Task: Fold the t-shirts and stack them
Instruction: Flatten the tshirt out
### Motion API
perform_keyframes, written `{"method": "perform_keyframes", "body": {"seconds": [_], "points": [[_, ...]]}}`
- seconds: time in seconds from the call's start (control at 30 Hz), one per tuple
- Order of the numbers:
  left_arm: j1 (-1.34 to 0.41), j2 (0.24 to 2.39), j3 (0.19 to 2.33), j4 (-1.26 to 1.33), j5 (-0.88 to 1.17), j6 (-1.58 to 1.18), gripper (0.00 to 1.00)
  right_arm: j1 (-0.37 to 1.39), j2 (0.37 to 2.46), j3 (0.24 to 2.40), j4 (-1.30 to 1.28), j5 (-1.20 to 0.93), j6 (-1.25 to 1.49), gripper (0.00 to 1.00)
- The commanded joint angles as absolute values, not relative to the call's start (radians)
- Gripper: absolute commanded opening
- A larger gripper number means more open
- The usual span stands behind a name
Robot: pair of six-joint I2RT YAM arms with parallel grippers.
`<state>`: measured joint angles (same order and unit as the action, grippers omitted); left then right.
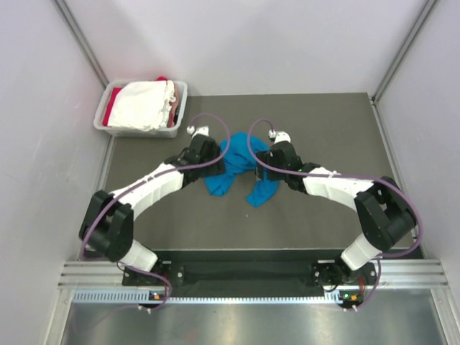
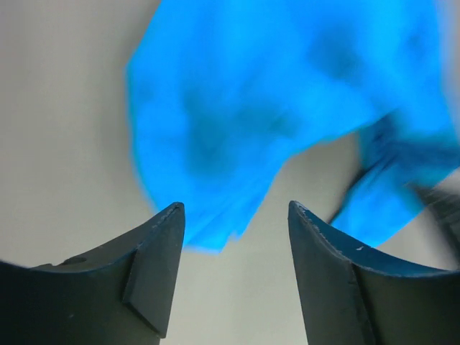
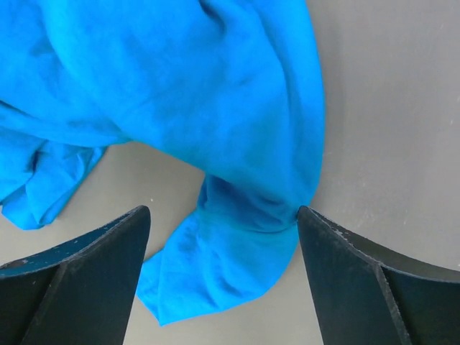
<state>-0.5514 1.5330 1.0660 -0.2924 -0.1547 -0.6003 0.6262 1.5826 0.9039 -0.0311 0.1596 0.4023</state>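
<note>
A bright blue t-shirt (image 1: pixel 236 154) lies crumpled on the dark table between my two grippers. My left gripper (image 1: pixel 218 159) is at its left edge. In the left wrist view this gripper (image 2: pixel 233 208) stands open with a corner of the shirt showing between its fingers, and the blurred blue shirt (image 2: pixel 287 100) hangs just beyond the tips. My right gripper (image 1: pixel 260 164) is at the shirt's right side. In the right wrist view it (image 3: pixel 223 212) stands open astride a fold of the blue shirt (image 3: pixel 237 244), its right fingertip (image 3: pixel 305 215) touching the cloth. A white t-shirt (image 1: pixel 144 104) and a red one (image 1: pixel 109 111) lie in the tub.
A pale grey plastic tub (image 1: pixel 140 131) stands at the table's back left corner. White walls close in the table on the left, back and right. The arms' bases are bolted to a rail (image 1: pixel 244 273) at the near edge.
</note>
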Motion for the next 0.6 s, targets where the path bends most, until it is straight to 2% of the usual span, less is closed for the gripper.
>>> {"method": "perform_keyframes", "body": {"seconds": [0.0,0.2,0.37,0.5,0.53,0.57], "points": [[-0.551,1.378,0.895,-0.348,-0.202,-0.698,0.59,0.638,1.574,0.956,-0.025,0.181,0.367,0.82],[-0.480,1.295,0.750,-0.207,-0.099,-0.741,0.55,0.637,1.597,0.959,-0.034,0.166,0.359,0.76],[-0.486,1.385,0.756,-0.112,-0.017,-0.632,0.55,0.635,1.643,0.969,-0.040,0.166,0.351,0.71],[-0.521,1.471,0.817,-0.126,-0.018,-0.609,0.54,0.637,1.672,0.996,-0.058,0.152,0.336,0.54],[-0.570,1.479,0.834,-0.141,-0.037,-0.604,0.54,0.637,1.675,1.000,-0.067,0.169,0.331,0.48],[-0.599,1.485,0.875,-0.159,-0.088,-0.600,0.54,0.637,1.674,1.002,-0.071,0.178,0.324,0.36]]}}
